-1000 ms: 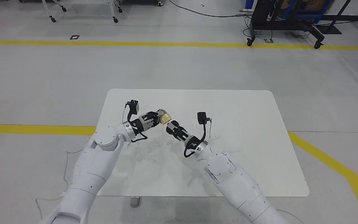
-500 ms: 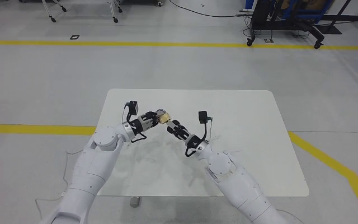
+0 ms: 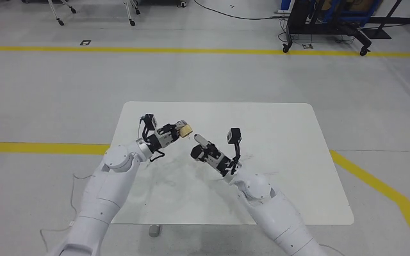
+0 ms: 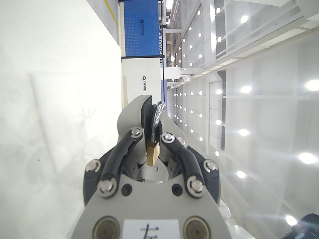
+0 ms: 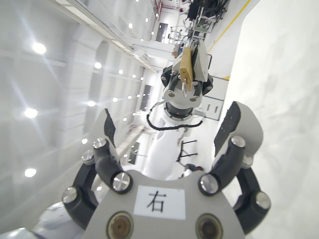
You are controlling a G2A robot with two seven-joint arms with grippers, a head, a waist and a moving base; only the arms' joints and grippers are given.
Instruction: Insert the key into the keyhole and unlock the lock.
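Brass lock sits pinched in left end effector; key sticks out of its base. Right end effector, spread and empty, hovers near lock. Risk: turning torque may twist lock out of pinch.

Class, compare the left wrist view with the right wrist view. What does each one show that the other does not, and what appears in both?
Left wrist view only: the left gripper seen from behind, closed on the brass lock, with a silver part, likely the shackle, between its fingers. Right wrist view only: the right gripper, open and holding nothing, and a small silver piece, apparently the key, at one end of the lock. Both: the lock held in the left gripper.
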